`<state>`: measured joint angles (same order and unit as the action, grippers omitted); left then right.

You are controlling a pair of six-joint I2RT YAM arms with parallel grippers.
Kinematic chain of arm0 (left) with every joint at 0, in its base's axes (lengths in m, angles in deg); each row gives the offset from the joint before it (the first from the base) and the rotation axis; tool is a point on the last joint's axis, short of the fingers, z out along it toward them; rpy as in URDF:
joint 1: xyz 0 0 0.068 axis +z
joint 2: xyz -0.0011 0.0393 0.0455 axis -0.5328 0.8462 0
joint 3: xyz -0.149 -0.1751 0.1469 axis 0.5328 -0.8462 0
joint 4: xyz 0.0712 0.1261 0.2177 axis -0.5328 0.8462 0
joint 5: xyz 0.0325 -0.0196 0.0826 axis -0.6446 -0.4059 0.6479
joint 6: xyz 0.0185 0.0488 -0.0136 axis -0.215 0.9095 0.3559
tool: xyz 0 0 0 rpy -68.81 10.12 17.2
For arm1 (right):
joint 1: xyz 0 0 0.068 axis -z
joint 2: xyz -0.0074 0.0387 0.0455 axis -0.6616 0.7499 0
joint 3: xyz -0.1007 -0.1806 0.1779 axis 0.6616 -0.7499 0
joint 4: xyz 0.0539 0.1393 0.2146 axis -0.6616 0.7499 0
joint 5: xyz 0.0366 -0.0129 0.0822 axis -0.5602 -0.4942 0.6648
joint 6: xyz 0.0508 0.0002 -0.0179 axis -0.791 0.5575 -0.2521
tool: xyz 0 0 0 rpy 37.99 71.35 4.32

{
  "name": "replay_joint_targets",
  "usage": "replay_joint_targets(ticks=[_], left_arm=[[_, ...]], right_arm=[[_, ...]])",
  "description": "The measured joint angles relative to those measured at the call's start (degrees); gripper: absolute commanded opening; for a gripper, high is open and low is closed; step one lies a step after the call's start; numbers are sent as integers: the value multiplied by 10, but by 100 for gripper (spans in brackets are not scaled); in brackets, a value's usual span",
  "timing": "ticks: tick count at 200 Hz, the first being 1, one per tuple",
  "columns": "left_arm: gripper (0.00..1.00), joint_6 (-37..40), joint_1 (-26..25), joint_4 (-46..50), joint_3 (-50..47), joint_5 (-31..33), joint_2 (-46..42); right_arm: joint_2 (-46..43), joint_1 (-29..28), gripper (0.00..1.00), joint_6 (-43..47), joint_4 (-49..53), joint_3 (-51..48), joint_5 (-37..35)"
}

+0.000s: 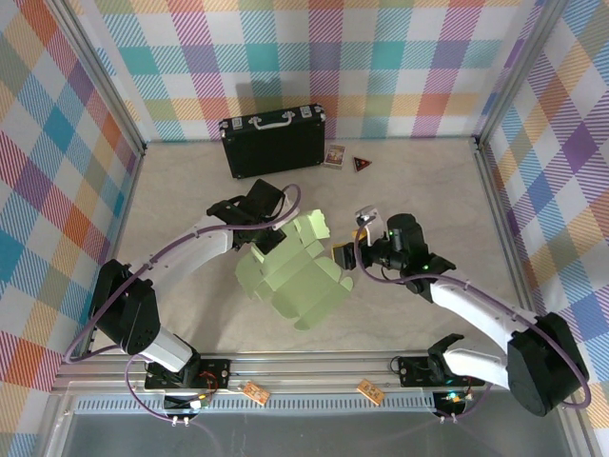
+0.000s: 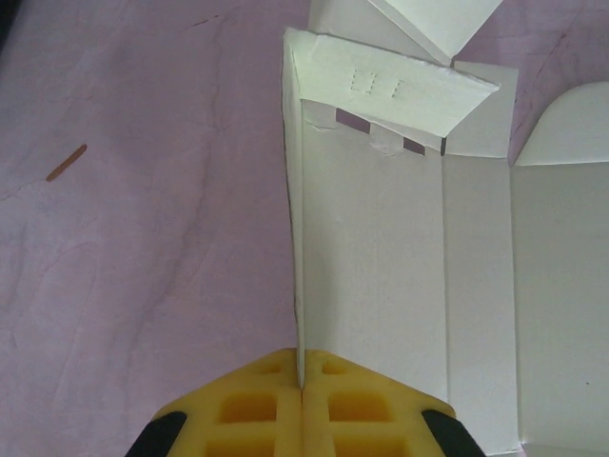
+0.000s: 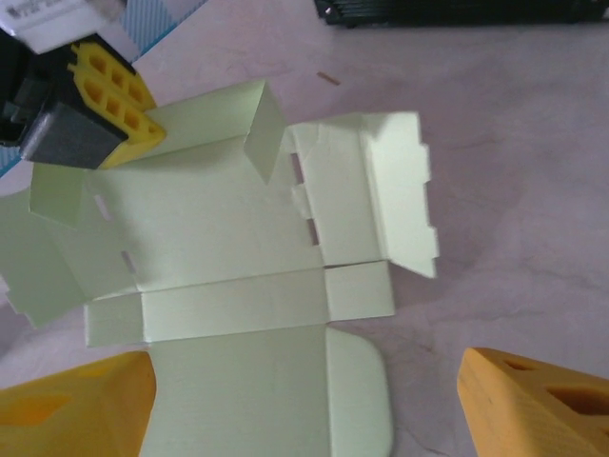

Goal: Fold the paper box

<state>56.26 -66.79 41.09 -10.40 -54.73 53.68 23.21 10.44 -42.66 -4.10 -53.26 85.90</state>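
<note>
left gripper (image 2: 303,395) is clamped shut on the upright side wall of the paper box (image 1: 297,274), pinching its near edge. right gripper (image 3: 304,395) stands wide, empty, the rounded flap (image 3: 357,381) lying just ahead between its jaws. judged: thin card, light, springy at creases, easily crumpled; best taken by flap edges. open table (image 1: 428,190) beyond both hands; black case (image 1: 274,143) well off.

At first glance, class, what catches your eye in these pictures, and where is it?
The pale green paper box lies half-unfolded at the centre of the table. The left gripper has its jaws shut on one upright wall, while the right gripper hovers beside the box, jaws wide. A black case stands at the back before bright checked walls.
</note>
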Motion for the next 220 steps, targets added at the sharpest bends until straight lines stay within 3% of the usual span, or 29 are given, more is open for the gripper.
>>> replay_joint_targets(ticks=[41, 105, 185, 220], left_arm=[[0, -22, 0, 2, 0, -24, -26], [0, -30, -1, 10, -2, -74, -45], [0, -18, -2, 17, -24, -112, -83], [0, -10, -2, 19, -24, -113, -87]], right_arm=[[72, -21, 78, 8, -36, 9, 43], [191, -42, 69, 62, -101, 104, 68], [252, -41, 17, 202, -46, 222, 65], [259, -42, 9, 270, 15, 254, 73]])
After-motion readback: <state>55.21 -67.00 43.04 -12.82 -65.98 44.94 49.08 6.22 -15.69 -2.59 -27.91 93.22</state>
